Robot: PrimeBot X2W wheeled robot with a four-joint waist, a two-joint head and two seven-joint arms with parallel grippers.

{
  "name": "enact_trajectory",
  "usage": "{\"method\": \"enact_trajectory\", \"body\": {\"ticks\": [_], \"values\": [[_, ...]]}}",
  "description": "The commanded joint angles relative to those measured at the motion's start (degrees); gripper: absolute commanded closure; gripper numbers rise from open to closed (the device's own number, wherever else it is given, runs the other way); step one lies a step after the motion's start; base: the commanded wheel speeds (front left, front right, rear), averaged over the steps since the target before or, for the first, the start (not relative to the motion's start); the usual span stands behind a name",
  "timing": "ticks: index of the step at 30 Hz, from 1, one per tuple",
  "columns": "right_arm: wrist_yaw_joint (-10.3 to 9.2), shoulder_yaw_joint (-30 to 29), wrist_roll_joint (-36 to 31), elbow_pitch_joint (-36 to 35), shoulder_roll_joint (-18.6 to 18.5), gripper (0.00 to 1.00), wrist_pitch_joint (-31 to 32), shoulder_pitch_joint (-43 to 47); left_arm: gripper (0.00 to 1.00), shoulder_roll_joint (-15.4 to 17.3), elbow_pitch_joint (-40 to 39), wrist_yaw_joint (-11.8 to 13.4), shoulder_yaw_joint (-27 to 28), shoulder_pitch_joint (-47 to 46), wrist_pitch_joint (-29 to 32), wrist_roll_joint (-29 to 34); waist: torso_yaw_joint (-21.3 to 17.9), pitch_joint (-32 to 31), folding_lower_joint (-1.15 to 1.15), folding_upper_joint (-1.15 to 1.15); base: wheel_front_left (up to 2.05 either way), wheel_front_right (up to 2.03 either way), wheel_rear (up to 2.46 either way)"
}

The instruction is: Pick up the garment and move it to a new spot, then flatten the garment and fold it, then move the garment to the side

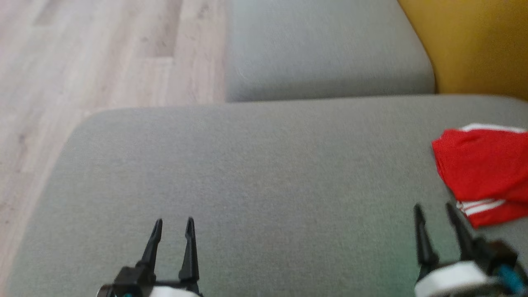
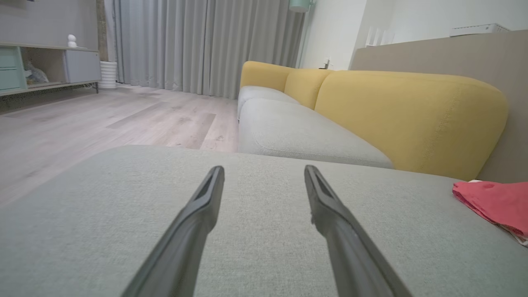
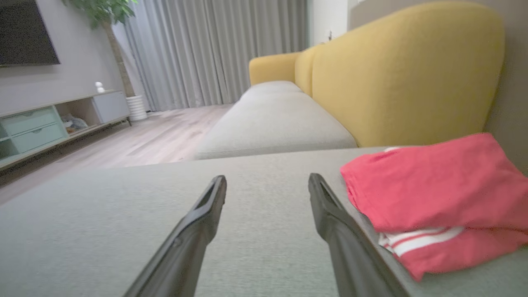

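Right pincer (image 1: 433, 205) agape, garment (image 1: 482, 173) beside, yellow backrest (image 1: 474, 41)

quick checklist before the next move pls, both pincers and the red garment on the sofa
1. Left pincer open and empty: ok.
2. Right pincer open and empty: ok.
3. Red garment folded in layers: ok.
4. Garment lying at the right side of the grey cushion: ok.
5. Gap between right pincer and garment: cannot tell; they are very close and the head view is blurred.
6. Whole garment in view: not ok; the head view's right edge cuts it off.
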Motion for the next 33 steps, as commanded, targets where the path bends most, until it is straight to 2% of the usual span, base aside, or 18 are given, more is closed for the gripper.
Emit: {"method": "enact_trajectory", "body": {"ticks": [1,6,16,17,20,33], "values": [[0.39,1.49,-2.05,-4.9,0.23,0.0,-0.76,0.98,0.0,-0.14,-1.59,0.1,2.1,-1.08,-0.3,0.67,2.62,-3.26,0.01,0.0,0.0,0.0,0.0],[0.39,1.6,-5.6,-11.11,2.88,0.0,-0.77,8.24,0.0,-0.15,-2.08,0.31,2.3,0.99,-0.3,2.57,2.79,-4.96,0.01,0.0,0.0,0.0,0.0],[0.39,1.61,-5.57,-12.05,3.66,0.0,-0.77,10.83,0.0,-0.15,-1.54,0.58,2.92,1.95,-0.3,5.72,3.15,-5.74,0.01,0.0,0.0,0.0,0.0],[0.0,0.37,-5.61,-9.92,4.17,1.0,-0.01,13.14,1.0,0.04,0.06,0.52,0.64,4.63,0.0,5.61,3.15,-5.77,0.01,0.0,0.0,0.0,0.0],[-0.01,0.48,-5.51,-7.25,4.21,1.0,0.14,13.64,1.0,0.03,2.6,0.51,0.27,5.69,0.06,5.5,3.17,-5.78,0.01,0.0,0.0,0.0,0.0],[0.03,-0.28,4.24,-7.12,4.15,1.0,2.51,11.15,1.0,0.01,2.29,-0.6,2.68,3.92,2.46,-3.59,2.65,-4.41,0.01,0.0,0.0,0.0,0.0]]}}
